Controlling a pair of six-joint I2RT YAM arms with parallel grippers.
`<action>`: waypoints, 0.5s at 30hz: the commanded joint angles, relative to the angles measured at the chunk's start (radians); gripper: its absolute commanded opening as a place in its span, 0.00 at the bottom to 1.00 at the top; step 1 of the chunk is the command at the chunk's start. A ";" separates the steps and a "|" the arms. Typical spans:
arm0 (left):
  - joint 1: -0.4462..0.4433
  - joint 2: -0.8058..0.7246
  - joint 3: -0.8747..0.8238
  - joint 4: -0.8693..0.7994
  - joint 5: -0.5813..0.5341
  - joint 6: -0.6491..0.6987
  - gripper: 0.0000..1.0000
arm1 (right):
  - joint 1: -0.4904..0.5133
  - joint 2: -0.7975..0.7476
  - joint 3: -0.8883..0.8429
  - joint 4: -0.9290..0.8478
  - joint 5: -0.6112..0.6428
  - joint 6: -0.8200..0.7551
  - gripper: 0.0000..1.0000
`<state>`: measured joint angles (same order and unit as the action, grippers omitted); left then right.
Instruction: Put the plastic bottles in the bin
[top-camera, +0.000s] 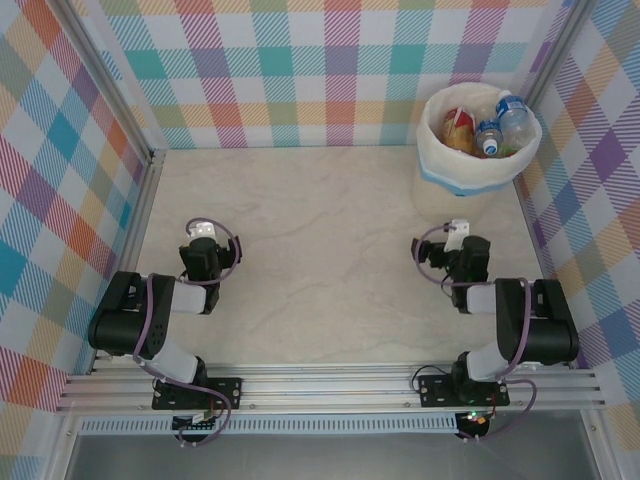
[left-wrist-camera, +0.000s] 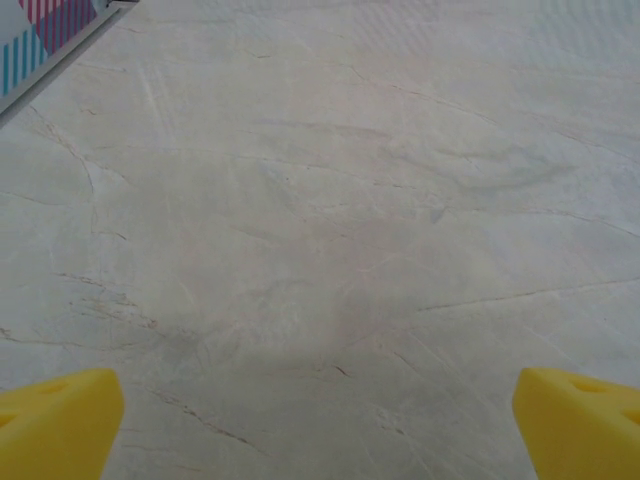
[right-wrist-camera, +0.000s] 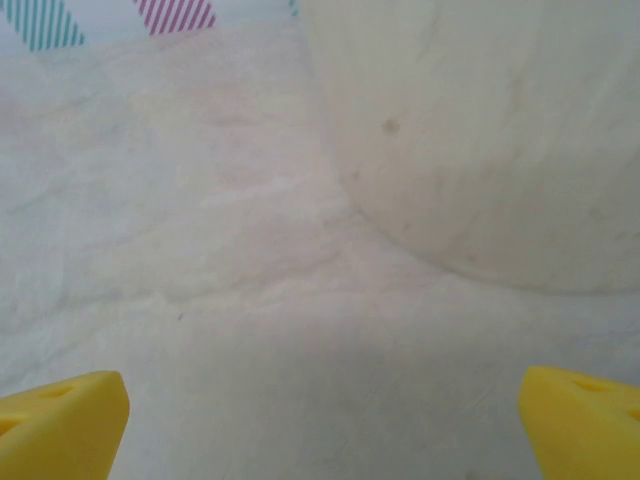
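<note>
Plastic bottles (top-camera: 513, 118) lie in bin (top-camera: 462, 172); left gripper (left-wrist-camera: 320, 425), right gripper (right-wrist-camera: 322, 425) fingers apart, empty. I'd park both clear of it.

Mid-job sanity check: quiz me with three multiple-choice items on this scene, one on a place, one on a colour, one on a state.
1. In the top view, the bin stands:
A. beside the left arm's base
B. at the far right corner of the table
C. dead centre
2. The fingertips in the wrist views are:
A. yellow
B. black
C. red
3. The left end effector and right end effector are:
A. both shut on bottles
B. left open, right shut on a bottle
C. both open, holding nothing

Answers: 1 B, it sits by the far right walls with plastic bottles inside; 2 A, yellow tips flank each wrist view; 3 C, the tips stand wide apart with nothing between them.
</note>
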<state>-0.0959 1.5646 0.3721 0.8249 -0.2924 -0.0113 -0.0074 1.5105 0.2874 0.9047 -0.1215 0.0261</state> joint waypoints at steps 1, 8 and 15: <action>-0.003 -0.004 0.015 0.042 -0.033 -0.015 1.00 | 0.027 0.036 -0.081 0.332 0.086 -0.044 1.00; -0.002 -0.004 0.013 0.046 -0.031 -0.015 1.00 | 0.021 0.028 0.116 -0.059 0.144 -0.010 1.00; -0.002 -0.005 0.013 0.044 -0.028 -0.014 1.00 | 0.019 0.027 0.118 -0.061 0.142 -0.008 1.00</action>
<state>-0.0959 1.5642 0.3721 0.8413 -0.3084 -0.0113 0.0143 1.5455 0.4099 0.8642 0.0166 0.0147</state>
